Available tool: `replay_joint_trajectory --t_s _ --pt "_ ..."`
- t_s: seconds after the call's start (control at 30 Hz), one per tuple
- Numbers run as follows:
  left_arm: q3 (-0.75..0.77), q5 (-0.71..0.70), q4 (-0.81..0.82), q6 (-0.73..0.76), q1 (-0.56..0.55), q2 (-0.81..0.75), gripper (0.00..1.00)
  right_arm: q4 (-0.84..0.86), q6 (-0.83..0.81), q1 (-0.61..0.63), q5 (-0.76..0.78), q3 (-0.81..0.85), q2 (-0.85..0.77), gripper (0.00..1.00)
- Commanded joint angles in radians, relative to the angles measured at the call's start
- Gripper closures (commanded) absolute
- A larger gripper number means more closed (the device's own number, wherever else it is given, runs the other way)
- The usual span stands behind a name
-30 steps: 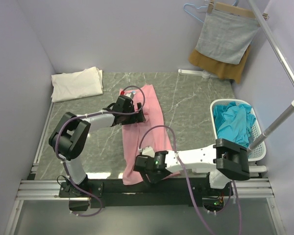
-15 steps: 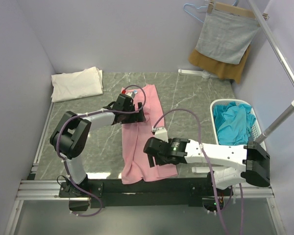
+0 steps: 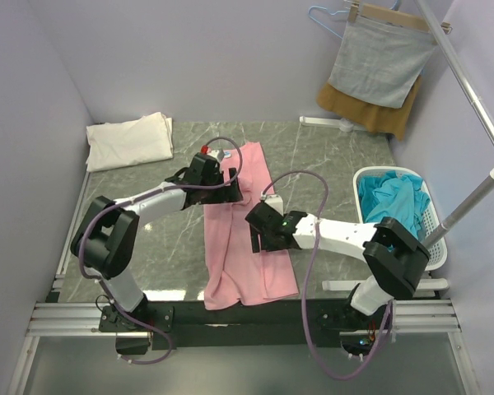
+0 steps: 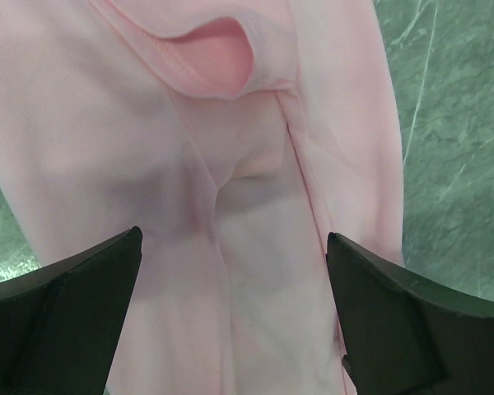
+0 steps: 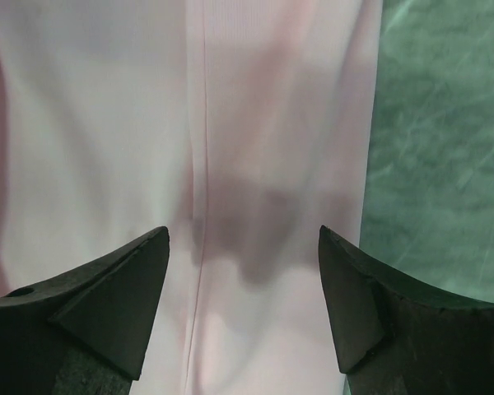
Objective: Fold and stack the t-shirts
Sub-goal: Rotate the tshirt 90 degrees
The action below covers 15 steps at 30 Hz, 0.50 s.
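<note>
A pale pink t-shirt (image 3: 249, 276) lies as a long narrow strip down the middle of the marble table (image 3: 329, 164). My left gripper (image 3: 233, 194) hovers open over its upper part, where the left wrist view shows pink cloth (image 4: 230, 164) with a curled fold between the spread fingers (image 4: 74, 313). My right gripper (image 3: 256, 234) stands open over the strip's middle, near its right edge; nothing but flat pink cloth (image 5: 272, 123) lies between its fingers (image 5: 370, 304). A folded cream-white t-shirt (image 3: 130, 140) rests at the back left. Teal-blue t-shirts (image 3: 391, 206) fill a basket on the right.
The white basket (image 3: 429, 239) stands at the table's right edge beside a slanting metal pole (image 3: 477, 193). A grey cloth (image 3: 380, 62) on a hanger and a mustard-brown cloth (image 3: 366, 113) hang at the back right. Purple walls close in the back and left.
My right arm has swung from the shirt's near end up to its middle. The left gripper has risen slightly over the upper part.
</note>
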Motion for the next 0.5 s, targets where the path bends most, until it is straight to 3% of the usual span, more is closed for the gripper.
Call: replay_joint_trajectory --t_s 0.0,0.23,0.47 --pt "0.033 0.001 0.003 0.031 0.007 0.027 0.01 0.098 -0.09 -0.031 -0.043 0.027 0.055 0.21" --pt "0.189 0.05 -0.023 0.034 0.037 0.271 0.01 0.106 -0.116 -0.086 -0.091 0.05 0.131 0.2" --pt "0.503 0.075 -0.145 0.065 0.088 0.475 0.01 0.106 -0.178 -0.143 -0.144 0.122 0.145 0.19"
